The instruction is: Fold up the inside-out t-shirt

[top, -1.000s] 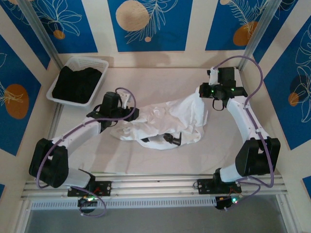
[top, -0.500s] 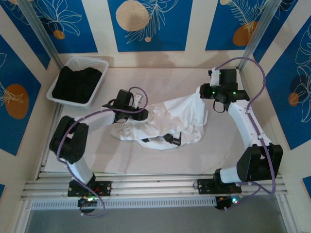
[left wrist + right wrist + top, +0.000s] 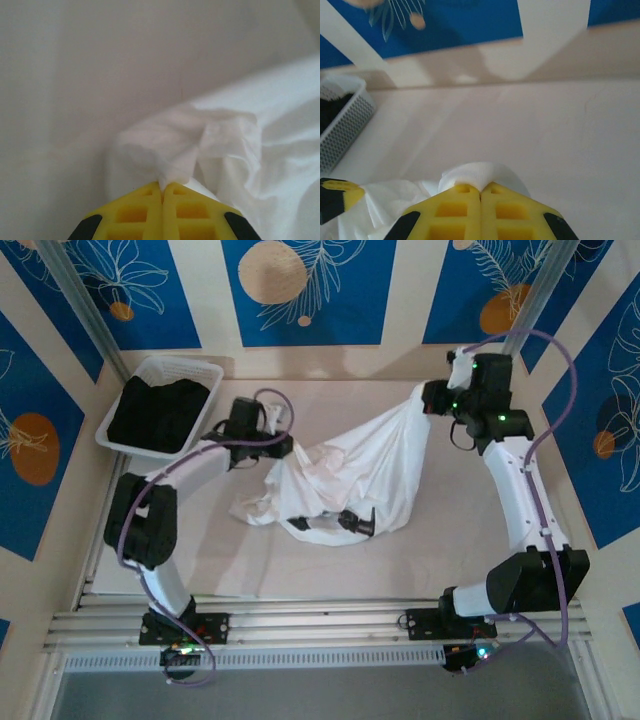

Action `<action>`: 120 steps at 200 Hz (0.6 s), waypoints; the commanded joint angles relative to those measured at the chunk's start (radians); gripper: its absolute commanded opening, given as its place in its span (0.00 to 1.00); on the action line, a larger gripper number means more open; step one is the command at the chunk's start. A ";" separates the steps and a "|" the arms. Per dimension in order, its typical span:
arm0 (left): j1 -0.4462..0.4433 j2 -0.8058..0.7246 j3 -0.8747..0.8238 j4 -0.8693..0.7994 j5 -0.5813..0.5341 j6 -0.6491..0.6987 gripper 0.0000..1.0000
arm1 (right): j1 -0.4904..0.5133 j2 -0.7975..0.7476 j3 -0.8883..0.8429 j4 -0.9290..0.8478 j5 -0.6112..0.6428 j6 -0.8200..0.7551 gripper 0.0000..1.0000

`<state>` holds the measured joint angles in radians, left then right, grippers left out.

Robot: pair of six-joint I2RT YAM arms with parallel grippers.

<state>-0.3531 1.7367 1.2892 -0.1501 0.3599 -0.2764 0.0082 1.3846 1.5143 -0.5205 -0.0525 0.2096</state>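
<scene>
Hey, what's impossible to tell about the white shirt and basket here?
Top view: t-shirt collar and sleeves, lost in its bunched folds.
Top view: dark item at its near edge, too small to identify.
Left wrist view: how much cloth the left gripper pinches, hidden by its fingers.
Right wrist view: most of the basket, cut off by the left edge.

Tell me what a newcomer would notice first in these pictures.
The white t-shirt stands out, crumpled mid-table and pulled up into a tent toward the far right. The left tool and the right tool are each shut on a pinch of its cloth. At the far left, a white basket holds a black garment.
</scene>
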 commanded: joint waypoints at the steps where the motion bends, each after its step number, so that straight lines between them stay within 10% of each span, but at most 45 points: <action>1: 0.077 -0.162 0.130 0.081 0.017 -0.070 0.00 | -0.042 -0.039 0.156 0.029 -0.028 0.017 0.00; 44: 0.128 -0.461 0.042 0.314 0.032 -0.144 0.00 | -0.106 -0.183 0.148 0.079 -0.009 0.052 0.00; 76: 0.123 -0.651 -0.318 0.467 0.075 -0.230 0.00 | -0.106 -0.364 -0.193 0.143 0.041 0.110 0.00; 120: 0.023 -0.632 -0.625 0.517 0.160 -0.295 0.00 | -0.062 -0.392 -0.612 0.183 0.062 0.165 0.25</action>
<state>-0.2604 1.0565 0.7799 0.3561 0.4507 -0.5198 -0.0875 0.9302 1.0470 -0.3340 -0.0204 0.3294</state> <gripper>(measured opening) 0.046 0.193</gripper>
